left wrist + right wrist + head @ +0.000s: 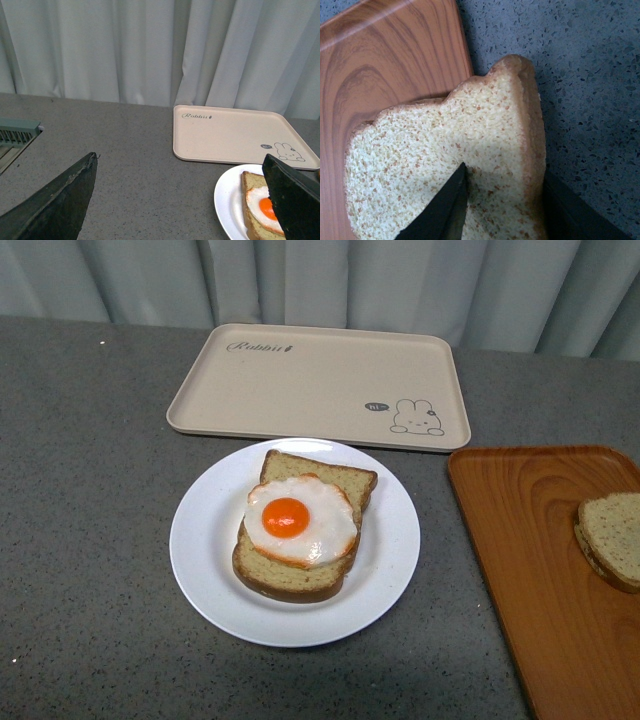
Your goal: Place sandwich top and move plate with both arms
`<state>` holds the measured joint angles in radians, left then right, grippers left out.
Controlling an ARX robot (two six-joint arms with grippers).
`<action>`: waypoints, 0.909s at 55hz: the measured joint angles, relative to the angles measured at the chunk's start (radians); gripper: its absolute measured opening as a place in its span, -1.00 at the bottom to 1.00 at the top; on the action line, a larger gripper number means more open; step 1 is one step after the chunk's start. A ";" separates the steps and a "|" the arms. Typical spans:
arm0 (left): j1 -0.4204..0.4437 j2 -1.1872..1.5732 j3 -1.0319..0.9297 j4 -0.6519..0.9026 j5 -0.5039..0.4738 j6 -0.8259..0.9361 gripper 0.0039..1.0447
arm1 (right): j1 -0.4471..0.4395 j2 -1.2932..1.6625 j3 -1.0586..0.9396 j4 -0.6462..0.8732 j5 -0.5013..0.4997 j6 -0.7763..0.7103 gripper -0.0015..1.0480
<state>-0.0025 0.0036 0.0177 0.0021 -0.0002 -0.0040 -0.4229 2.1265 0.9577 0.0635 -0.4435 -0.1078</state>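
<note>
Plainly the sandwich top is a light, soft thing: a speckled slice with a darker crust, likely to bend, dent or tear if squeezed hard, and hardly slippery. The crust looks like its firmest part, so a shallow, gentle hold across one crusted edge seems safest. A pinch on the open crumb would probably leave a mark.

In the front view it sits at the far right edge of the frame, over the wood-grain tray, partly cut off by the border. Whether it rests on the tray or is raised off it cannot be told there. In the right wrist view, the right jaws are narrowed around its crusted side. One dark finger lies against the crumb face and the other sits outside the crust, and they appear to be still closing on the bread.

The left jaws stand wide apart in the left wrist view, their fingers holding and touching nothing over the grey surface.

The plate lies at the centre of the front view, carrying the lower slice and its fried egg. The rabbit-print tray is just above it in the frame. Stiff and smooth, the plate would likely be slippery at the rim, where holds on opposite sides would go.
</note>
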 joint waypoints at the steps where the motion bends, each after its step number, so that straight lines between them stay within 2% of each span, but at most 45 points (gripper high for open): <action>1: 0.000 0.000 0.000 0.000 0.000 0.000 0.88 | 0.000 0.000 0.000 0.000 -0.002 0.000 -0.37; 12: 0.000 0.000 0.000 0.000 0.000 0.000 0.89 | 0.000 -0.002 0.000 0.001 -0.019 0.001 -0.85; 15: 0.000 0.000 0.000 0.000 0.000 0.000 0.89 | -0.002 -0.005 0.000 0.001 -0.025 0.003 -0.91; 23: 0.000 0.000 0.000 0.000 0.000 0.000 0.89 | -0.004 -0.014 0.000 -0.004 -0.038 0.004 -0.93; 37: 0.000 0.000 0.000 0.000 0.000 0.000 0.89 | 0.012 -0.136 0.000 -0.036 -0.119 0.030 -0.93; 46: 0.000 0.000 0.000 0.000 0.000 0.000 0.89 | 0.101 -0.262 -0.040 -0.033 -0.188 0.063 -0.93; 50: 0.000 0.000 0.000 0.000 0.000 0.000 0.89 | 0.170 -0.322 -0.077 -0.032 -0.189 0.073 -0.93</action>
<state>-0.0025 0.0036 0.0177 0.0021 -0.0002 -0.0044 -0.2531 1.8050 0.8810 0.0319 -0.6327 -0.0345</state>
